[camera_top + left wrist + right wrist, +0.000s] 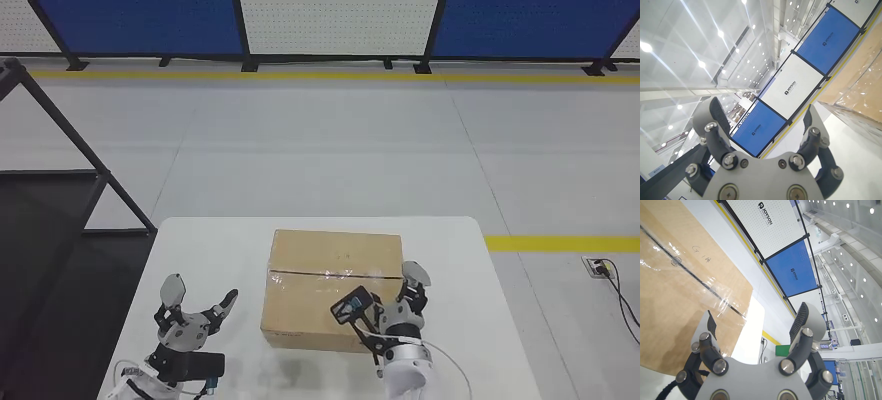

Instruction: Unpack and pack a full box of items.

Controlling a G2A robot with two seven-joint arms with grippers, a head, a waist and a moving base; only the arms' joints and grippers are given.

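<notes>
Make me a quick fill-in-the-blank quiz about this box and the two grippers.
The table holds ___ cardboard box.
Its top flaps are ___, sealed along the seam with clear tape.
The left gripper and the right gripper are both ___, holding nothing.
Missing words: one; closed; open.

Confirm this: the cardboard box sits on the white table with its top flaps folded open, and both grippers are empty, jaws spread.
Not right on one count: the cardboard box has its top flaps closed, with clear tape over the seam, as the right wrist view shows. It sits on the white table, and the left gripper and right gripper are empty, jaws spread.
</notes>
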